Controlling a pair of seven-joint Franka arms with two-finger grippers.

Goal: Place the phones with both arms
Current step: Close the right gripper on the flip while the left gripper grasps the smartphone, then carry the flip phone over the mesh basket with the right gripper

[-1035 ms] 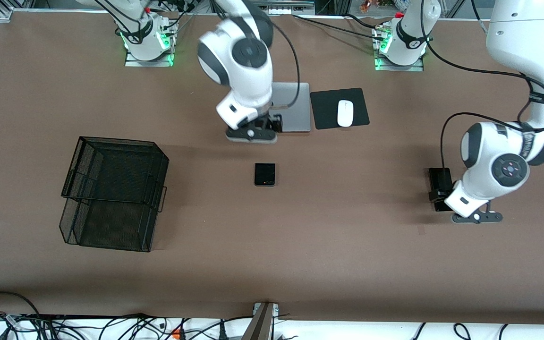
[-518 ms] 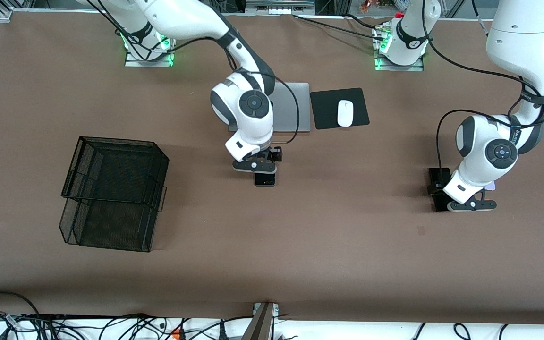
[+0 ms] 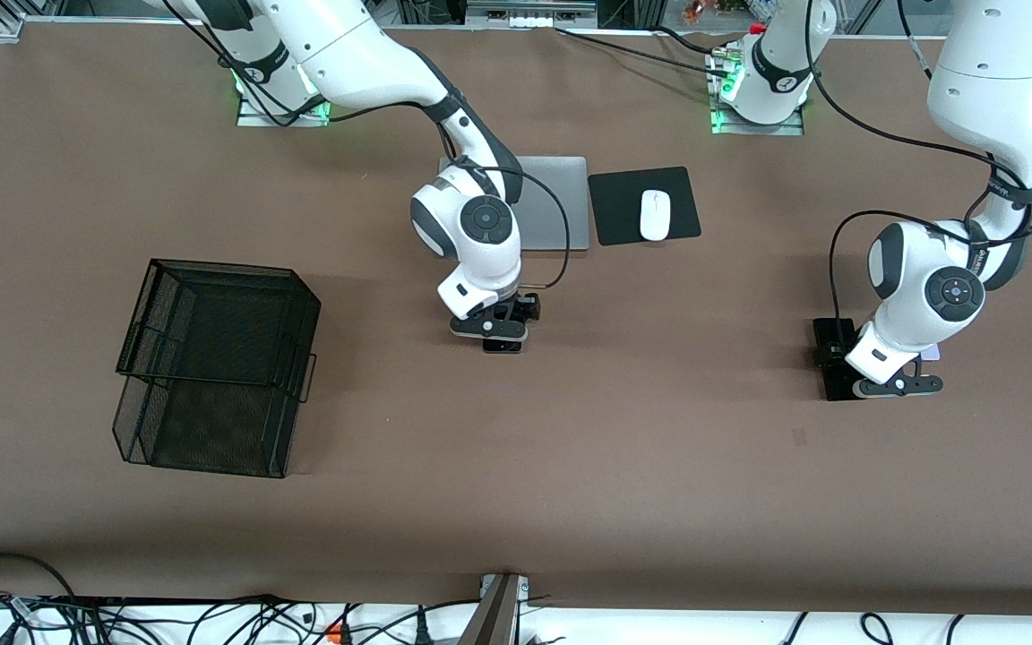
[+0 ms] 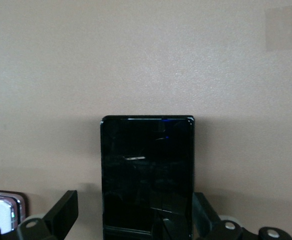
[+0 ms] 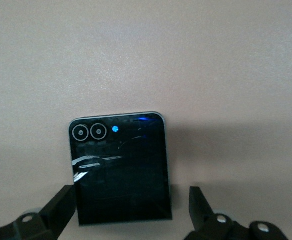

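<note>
My right gripper [image 3: 491, 333] is low over the small squarish black phone [image 5: 119, 167] near the middle of the surface [image 3: 570, 466], its fingers [image 5: 59, 206] spread apart, one on each side of the phone and not touching it. That phone lies flat, nearer to the front camera than the grey laptop [image 3: 561, 202], and most of it is hidden under my wrist in the front view.

My left gripper [image 3: 883, 381] is down at the left arm's end of the surface, over the longer black slab phone [image 4: 147, 175]. Its fingers [image 4: 61, 212] are also wide apart, flanking the slab without closing on it. The slab lies flat on the surface. Just beside it, toward the left arm's end, a corner of the small white-lavender phone [image 4: 3, 211] shows at the edge of the left wrist view, and a sliver of it peeks out past my wrist in the front view.

A black wire basket [image 3: 216, 367] stands toward the right arm's end of the surface. A white mouse [image 3: 655, 215] rests on a black mouse pad [image 3: 610, 210] beside the laptop.
</note>
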